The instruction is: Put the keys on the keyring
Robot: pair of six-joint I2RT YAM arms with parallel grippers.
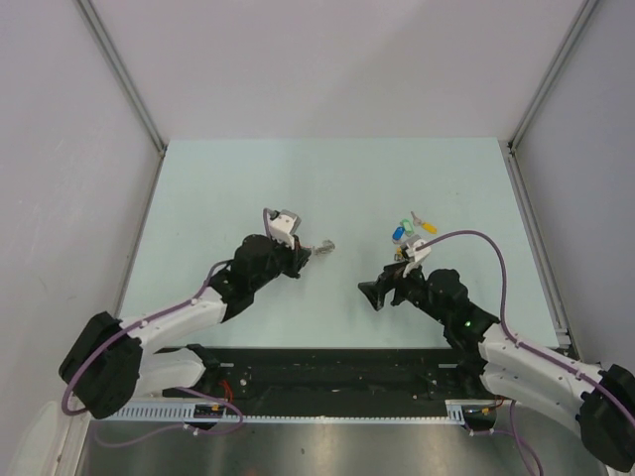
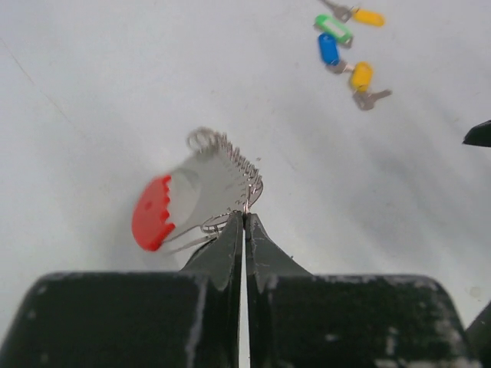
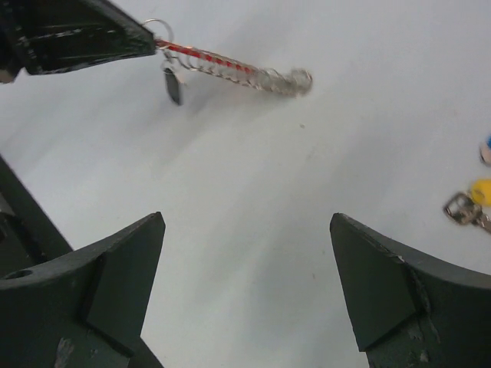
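The keyring (image 2: 153, 213) is a red loop with a silvery coiled chain (image 2: 230, 157). My left gripper (image 2: 245, 219) is shut on its thin wire and holds it well above the table, near the middle (image 1: 322, 247). The keys (image 2: 345, 46), with yellow, green and blue heads, lie in a small cluster on the table (image 1: 411, 230) to the right. My right gripper (image 3: 247, 230) stands open with nothing between its fingers, in front of the keys (image 1: 375, 295). In the right wrist view the keyring (image 3: 230, 67) hangs from the left gripper's fingers (image 3: 77, 34), and a yellow-headed key (image 3: 474, 201) shows at the right edge.
The pale green table (image 1: 228, 188) is walled in by grey panels with metal posts (image 1: 124, 69) at the back corners. A black rail (image 1: 327, 382) with the arm bases runs along the near edge. A purple cable (image 1: 496, 260) loops over the right arm.
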